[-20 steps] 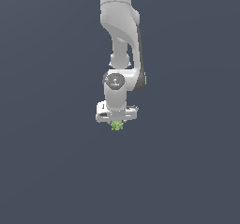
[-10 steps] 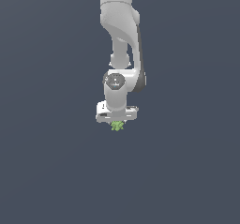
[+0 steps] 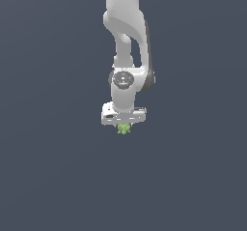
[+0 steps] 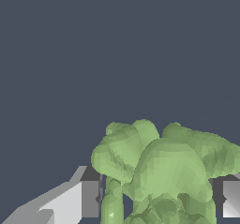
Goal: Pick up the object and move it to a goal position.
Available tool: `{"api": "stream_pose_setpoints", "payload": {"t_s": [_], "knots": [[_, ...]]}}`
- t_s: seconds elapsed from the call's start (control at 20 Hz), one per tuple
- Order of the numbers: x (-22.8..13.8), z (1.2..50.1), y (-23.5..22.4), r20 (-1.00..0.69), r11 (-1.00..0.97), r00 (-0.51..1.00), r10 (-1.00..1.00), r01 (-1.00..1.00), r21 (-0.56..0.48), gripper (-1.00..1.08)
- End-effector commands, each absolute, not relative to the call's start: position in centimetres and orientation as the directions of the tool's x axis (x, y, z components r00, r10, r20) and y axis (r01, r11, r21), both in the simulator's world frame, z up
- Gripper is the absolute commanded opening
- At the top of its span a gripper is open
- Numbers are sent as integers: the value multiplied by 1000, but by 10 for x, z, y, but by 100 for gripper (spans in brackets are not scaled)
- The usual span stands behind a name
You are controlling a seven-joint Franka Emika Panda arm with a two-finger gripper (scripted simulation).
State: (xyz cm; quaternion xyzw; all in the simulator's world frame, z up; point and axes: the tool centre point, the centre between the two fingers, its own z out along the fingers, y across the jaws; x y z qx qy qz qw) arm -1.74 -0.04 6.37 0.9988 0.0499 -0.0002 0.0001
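The object [image 3: 124, 128] is a tiny light-green lumpy figurine, sitting right under the white gripper [image 3: 123, 126] in the middle of the exterior view. The arm reaches straight down from the top of that view. In the wrist view the object [image 4: 164, 171] fills the space between the two fingers, one grey pad [image 4: 89, 198] on one side and the other pad [image 4: 231, 198] on the other side, both against its body. The gripper [image 4: 160, 199] is shut on the object. Whether the object rests on the floor or hangs just above it cannot be told.
A plain dark grey-blue floor [image 3: 58, 177] stretches all around the arm. No other objects, containers or goal marker show in either view.
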Motion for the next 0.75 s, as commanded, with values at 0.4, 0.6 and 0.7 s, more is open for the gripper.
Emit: {"api": "stream_pose_setpoints", "payload": {"t_s": [0.4, 0.6, 0.7], "knots": [[-1, 107, 30, 0, -995, 995, 100, 100, 0, -100], [0, 107, 31, 0, -995, 995, 100, 100, 0, -100], [0, 106, 30, 0, -995, 995, 100, 100, 0, -100]]}}
